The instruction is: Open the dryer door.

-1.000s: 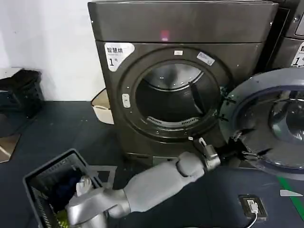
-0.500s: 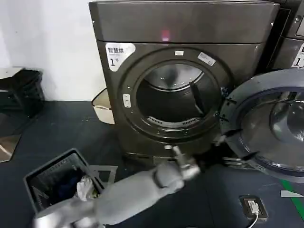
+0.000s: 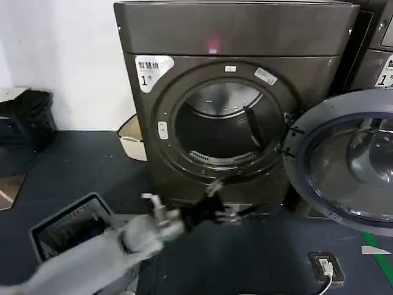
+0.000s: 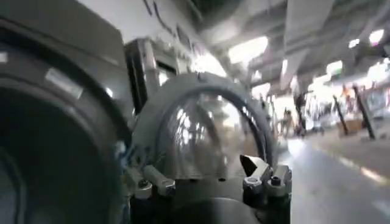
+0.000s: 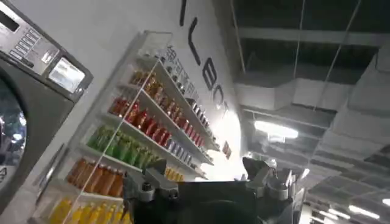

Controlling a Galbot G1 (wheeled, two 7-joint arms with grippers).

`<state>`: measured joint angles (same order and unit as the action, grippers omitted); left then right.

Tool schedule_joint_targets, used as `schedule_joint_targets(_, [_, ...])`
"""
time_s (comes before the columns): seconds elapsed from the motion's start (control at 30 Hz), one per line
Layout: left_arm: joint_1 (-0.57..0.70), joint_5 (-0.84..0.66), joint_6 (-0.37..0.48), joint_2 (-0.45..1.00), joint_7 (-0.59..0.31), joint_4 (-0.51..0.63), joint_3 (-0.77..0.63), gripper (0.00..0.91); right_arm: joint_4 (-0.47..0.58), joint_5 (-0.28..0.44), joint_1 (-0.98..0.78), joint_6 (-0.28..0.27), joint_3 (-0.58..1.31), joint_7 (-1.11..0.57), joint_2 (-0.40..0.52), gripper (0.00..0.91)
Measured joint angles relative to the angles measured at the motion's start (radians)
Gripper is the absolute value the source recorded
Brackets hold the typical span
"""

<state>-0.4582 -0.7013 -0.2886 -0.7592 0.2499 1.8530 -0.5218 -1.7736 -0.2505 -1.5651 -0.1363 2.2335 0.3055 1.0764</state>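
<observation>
The dryer (image 3: 233, 37) is a dark grey-brown front loader with a white "1" sticker, and its round drum opening is uncovered. The dryer door (image 3: 347, 163) hangs swung wide open to the right of the opening, with its grey-rimmed inner face and bulging clear glass turned outward. My left gripper (image 3: 224, 200) is low in front of the dryer's base, apart from the door, open and holding nothing. In the left wrist view the left gripper (image 4: 207, 178) points toward the open door (image 4: 204, 137). My right gripper (image 5: 204, 181) is open and empty, aimed up at shelves and the ceiling.
A grey laundry basket (image 3: 64, 230) stands on the floor at the near left. A cream tub (image 3: 132, 140) sits beside the dryer and a black crate (image 3: 27, 117) at the far left. A second like machine (image 3: 376, 43) stands to the right. A small device with a cable (image 3: 325, 267) lies on the floor.
My left arm has drawn back from the door's lower edge, moving left and down across the dryer's front. The door stays swung open.
</observation>
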Motion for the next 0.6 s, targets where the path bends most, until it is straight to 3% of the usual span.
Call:
schedule_joint_targets(0.27, [-0.134, -0.024, 0.267, 0.247, 0.061, 0.136, 0.176, 0.907, 0.005, 0.053, 0.013, 0.003, 0.002, 0.005, -0.021, 0.907])
schedule_joint_targets(0.6, [-0.348, 0.026, 0.618, 0.456, 0.117, 0.187, 0.455, 0.907, 0.017, 0.094, 0.043, -0.004, -0.01, 0.025, -0.033, 0.907])
